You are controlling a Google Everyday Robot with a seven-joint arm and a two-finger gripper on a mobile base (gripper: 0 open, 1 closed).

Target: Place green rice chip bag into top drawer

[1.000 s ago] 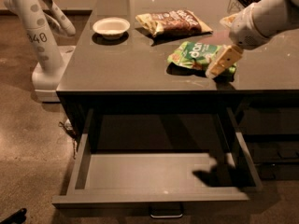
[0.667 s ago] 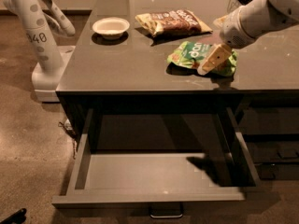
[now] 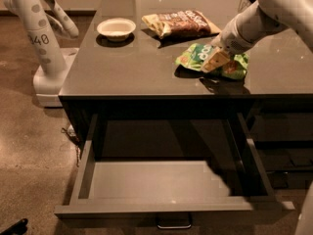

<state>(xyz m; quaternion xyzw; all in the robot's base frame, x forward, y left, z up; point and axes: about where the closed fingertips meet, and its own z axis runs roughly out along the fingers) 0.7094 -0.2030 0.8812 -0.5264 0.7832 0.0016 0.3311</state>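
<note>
The green rice chip bag (image 3: 195,58) lies on the dark counter (image 3: 132,67), near its front right. My gripper (image 3: 215,61) is down on the bag's middle, reaching in from the right on the white arm (image 3: 264,13), and it covers part of the bag. The top drawer (image 3: 156,182) is pulled out below the counter's front edge, and its flat grey bottom holds nothing. The arm's shadow falls on the drawer's right part.
A brown-and-cream snack bag (image 3: 181,23) and a white bowl (image 3: 116,28) lie further back on the counter. Another white robot (image 3: 39,43) stands on the floor at the left. The open drawer's metal handle (image 3: 173,224) shows on its front panel.
My gripper has moved a little to the left, from the bag's right end onto its middle. The bag and the drawer have not moved.
</note>
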